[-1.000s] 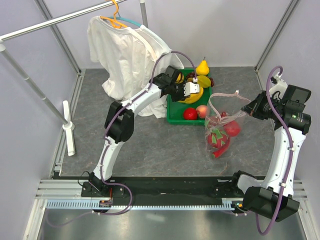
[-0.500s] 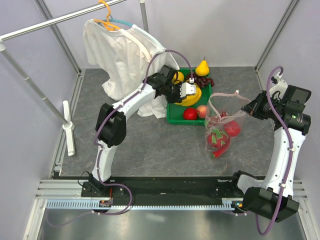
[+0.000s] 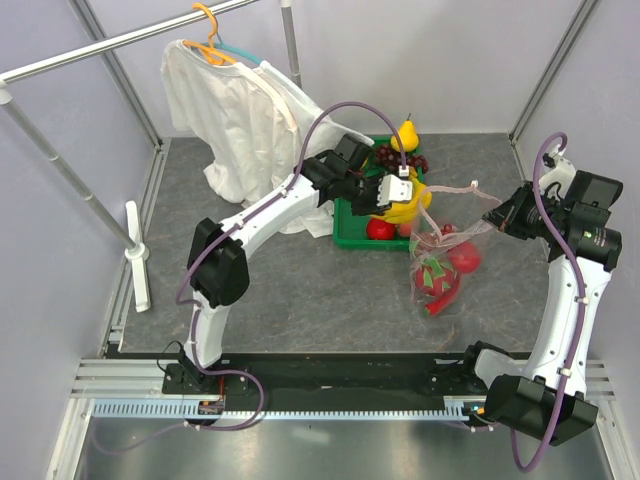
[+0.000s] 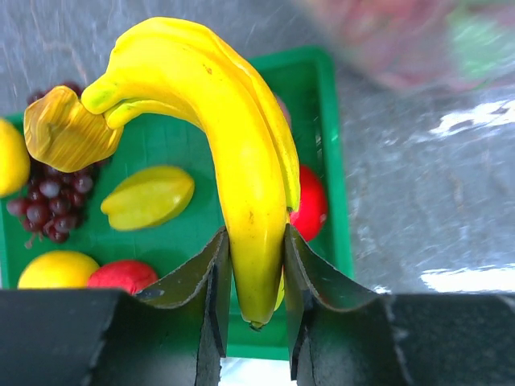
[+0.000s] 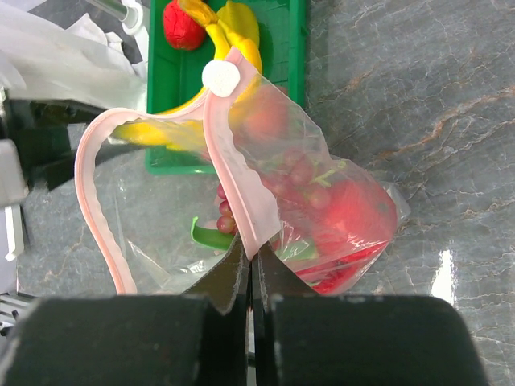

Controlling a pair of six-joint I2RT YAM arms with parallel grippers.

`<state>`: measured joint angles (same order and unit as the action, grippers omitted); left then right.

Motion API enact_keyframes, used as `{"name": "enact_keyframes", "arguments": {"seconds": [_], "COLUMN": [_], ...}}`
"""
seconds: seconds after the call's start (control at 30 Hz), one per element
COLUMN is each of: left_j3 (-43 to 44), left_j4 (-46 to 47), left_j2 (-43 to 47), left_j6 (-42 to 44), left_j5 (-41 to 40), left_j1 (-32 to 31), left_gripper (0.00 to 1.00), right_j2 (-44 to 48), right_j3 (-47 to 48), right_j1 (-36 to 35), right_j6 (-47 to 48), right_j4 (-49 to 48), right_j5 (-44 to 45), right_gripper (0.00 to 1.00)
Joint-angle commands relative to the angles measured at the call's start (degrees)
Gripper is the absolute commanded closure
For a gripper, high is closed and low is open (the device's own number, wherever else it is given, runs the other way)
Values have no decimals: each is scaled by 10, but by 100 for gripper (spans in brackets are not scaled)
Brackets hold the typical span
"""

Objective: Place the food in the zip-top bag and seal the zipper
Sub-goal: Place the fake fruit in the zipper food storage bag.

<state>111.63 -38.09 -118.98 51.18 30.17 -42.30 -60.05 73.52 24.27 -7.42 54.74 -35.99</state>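
My left gripper (image 3: 400,194) is shut on the yellow banana bunch (image 4: 229,153), held in the air over the right side of the green tray (image 4: 330,145), close to the bag's mouth; the bunch also shows in the top view (image 3: 405,208). My right gripper (image 5: 251,261) is shut on the pale pink zipper strip (image 5: 241,169) and holds the clear zip-top bag (image 3: 445,262) open. The zipper's other side (image 5: 100,209) bows out to the left. Inside the bag lie the pink-red dragon fruit (image 5: 354,221) and other red pieces.
The green tray (image 3: 345,228) holds a yellow pear (image 3: 405,134), dark grapes (image 4: 44,201), a star fruit (image 4: 149,197), round red fruits (image 4: 310,205) and a lemon (image 4: 56,269). A white shirt (image 3: 240,110) hangs on a rail at the back left.
My left gripper has lifted the banana bunch off the tray and carried it right, toward the bag's mouth. The right arm and the bag have stayed still.
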Motion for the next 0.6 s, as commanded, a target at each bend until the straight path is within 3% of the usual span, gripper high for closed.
{"name": "enact_keyframes", "arguments": {"seconds": [0.0, 0.4, 0.57], "left_j3": [7, 10, 38], "left_j4": [-11, -28, -31], "left_j2": [61, 135, 185], "left_j6": [-9, -23, -102], "left_j5": [-23, -121, -108], "left_j1": [-18, -21, -17], "left_gripper": [98, 98, 98], "right_j2": [8, 12, 11], "right_j3": [0, 3, 5], "right_j1": [5, 7, 7], "right_j6": [-8, -9, -10], "right_j4": [-21, -20, -23], "right_j5": [-6, -10, -32], "right_gripper": [100, 100, 100]}}
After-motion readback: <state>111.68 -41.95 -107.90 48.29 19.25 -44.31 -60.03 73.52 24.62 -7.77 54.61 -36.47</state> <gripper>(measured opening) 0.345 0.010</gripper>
